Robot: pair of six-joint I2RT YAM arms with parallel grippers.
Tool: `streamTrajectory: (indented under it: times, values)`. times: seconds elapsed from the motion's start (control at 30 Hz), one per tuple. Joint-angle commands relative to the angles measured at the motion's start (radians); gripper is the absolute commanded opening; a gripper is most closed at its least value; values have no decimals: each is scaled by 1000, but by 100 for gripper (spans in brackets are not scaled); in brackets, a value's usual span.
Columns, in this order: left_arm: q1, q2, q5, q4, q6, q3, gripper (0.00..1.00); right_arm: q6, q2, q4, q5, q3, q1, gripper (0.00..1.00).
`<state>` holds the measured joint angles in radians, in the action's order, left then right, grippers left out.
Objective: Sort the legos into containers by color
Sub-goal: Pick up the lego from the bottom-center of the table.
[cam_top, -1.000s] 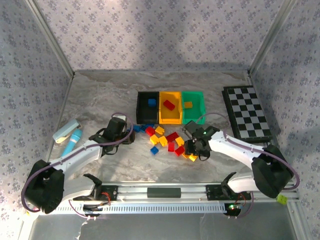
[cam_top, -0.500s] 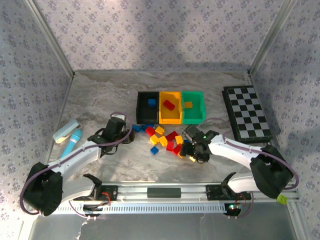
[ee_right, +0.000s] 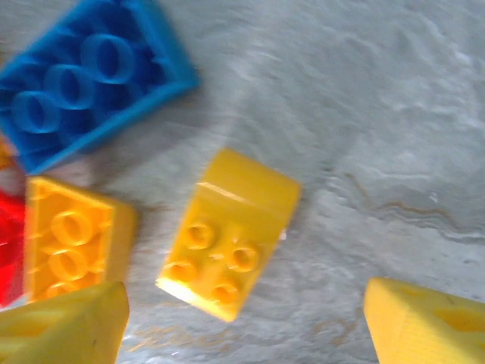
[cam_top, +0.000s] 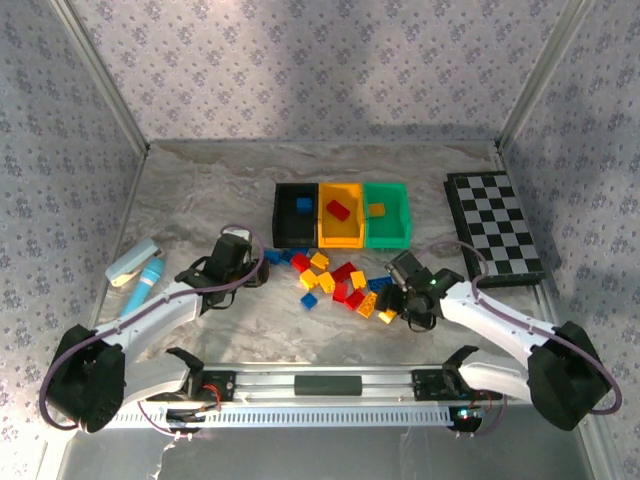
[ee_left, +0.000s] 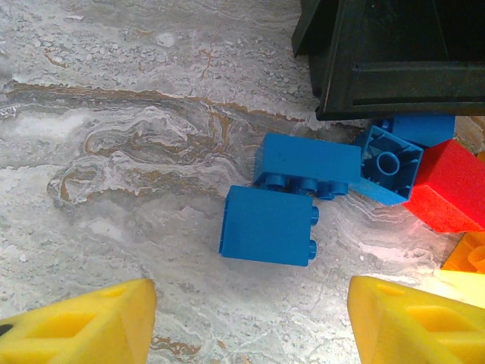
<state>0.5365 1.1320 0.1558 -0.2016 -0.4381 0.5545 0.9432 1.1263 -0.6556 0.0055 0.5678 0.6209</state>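
**Surfaces and finishes**

I'm seeing smooth, slightly glossy plastic legos (ee_left: pixel 269 225) on a faintly shiny, marble-patterned tabletop (ee_left: pixel 114 91). The black bin (ee_left: pixel 402 76) is reading as semi-gloss plastic; the left jaws are showing matt, foam-like yellow pads (ee_left: pixel 114 318).

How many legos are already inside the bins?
3: one blue brick in the black bin, one red brick in the orange-yellow bin, one yellow-orange brick in the green bin. Others could be hidden behind the bin walls.

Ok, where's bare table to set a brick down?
Free: the table behind the bins and left of the black bin up to the cylinder; a narrow gap between green bin and checkerboard. Crowded: the legos before the bins.
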Motion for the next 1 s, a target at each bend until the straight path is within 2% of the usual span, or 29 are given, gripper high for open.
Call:
streamTrajectory:
  times: [0.0,0.27,0.57,0.73,0.97]
  values:
    - [-8,-5,-20,14,-10,22,67,15,25,32,11,-29,-27,80]
    - [-7,-15,-5,8,-7,17,67,-22,163,132,-2,16,-20,75]
    - [-9,-28,8,6,-8,12,67,-65,170,96,31,35,-27,38]
    - [-9,-16,-2,11,-8,13,67,-102,167,83,34,61,-44,31]
    - [-9,-12,4,11,-8,14,67,-166,145,-5,60,145,-59,31]
